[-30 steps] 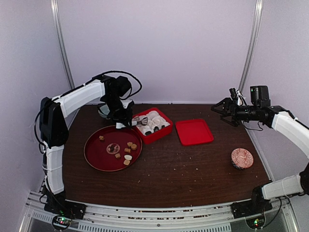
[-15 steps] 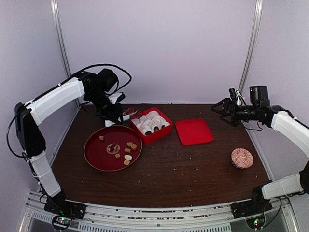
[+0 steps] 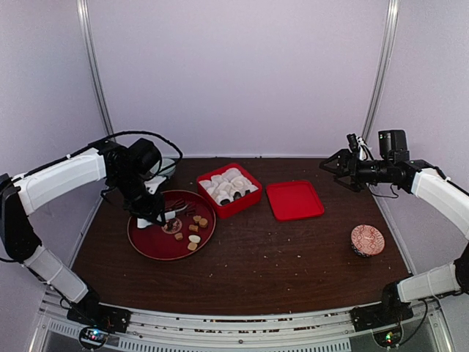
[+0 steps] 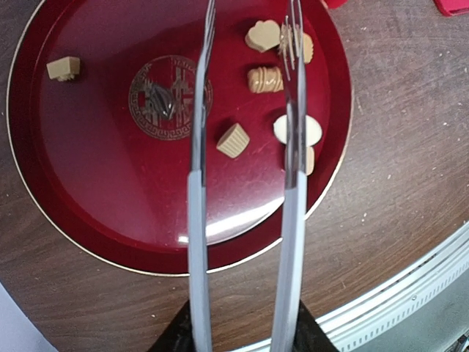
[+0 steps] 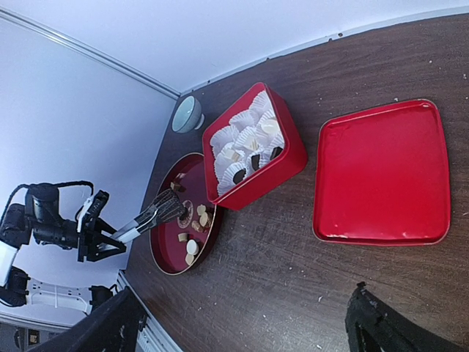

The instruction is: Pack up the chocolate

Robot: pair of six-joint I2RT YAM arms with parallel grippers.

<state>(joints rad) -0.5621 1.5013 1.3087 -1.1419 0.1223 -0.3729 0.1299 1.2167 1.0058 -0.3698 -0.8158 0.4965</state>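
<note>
White moulded shells on the long links of the left arm (image 3: 58, 180), at the left of the overhead view, and of the right arm (image 3: 443, 192), at the right edge. Black housings at elbows, wrists and the bases along the bottom. Thin black cable (image 3: 157, 138) arched over the left wrist. Boxy black camera block (image 3: 393, 141) atop the right wrist, pale wires beside it. Right gripper (image 3: 331, 167) black, with angular fingers (image 5: 117, 326) in the bottom corners of its own view.
</note>
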